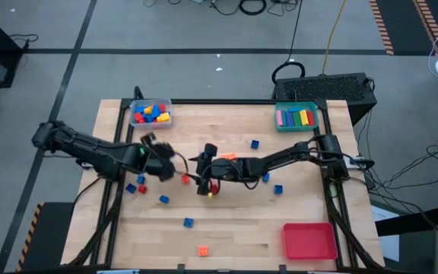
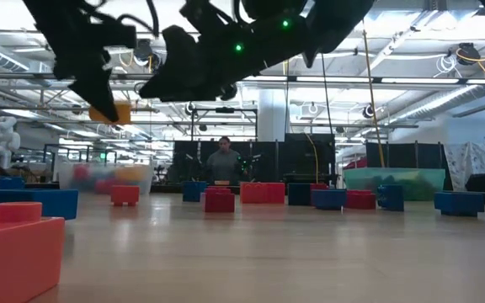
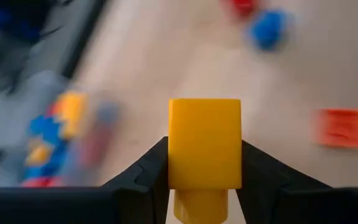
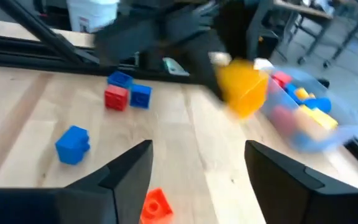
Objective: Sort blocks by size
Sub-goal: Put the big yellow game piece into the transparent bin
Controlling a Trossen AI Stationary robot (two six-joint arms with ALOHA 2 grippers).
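Note:
My left gripper [image 3: 204, 171] hangs over the table's left-middle [image 1: 162, 154], shut on a yellow block [image 3: 204, 142] that also shows in the right wrist view [image 4: 243, 88] and the low view [image 2: 112, 112]. My right gripper [image 4: 197, 168] stands open near the table's middle [image 1: 201, 176], pointing toward the left arm, with nothing between its fingers. An orange-red block [image 4: 156, 205] lies on the table below it. Loose blocks lie flat on the wood: a red and blue group [image 4: 128, 94], a blue one [image 4: 73, 145], others [image 1: 255, 143] [image 1: 188, 222]. My left gripper pinches the yellow block's two opposite side faces [image 3: 173, 163] between its two fingers. The block juts out past the fingertips [image 3: 151, 165], with a stud [image 3: 199, 208] at its end toward the gripper. The fingers slant down toward the table, and the block is lifted clear of it.
A clear tray [image 1: 150, 113] with mixed blocks stands at the far left. At the far right is a teal tray [image 1: 296, 116] with long bars, and a red tray [image 1: 309, 240] lies at the near right. A person [image 2: 223, 160] stands beyond the table.

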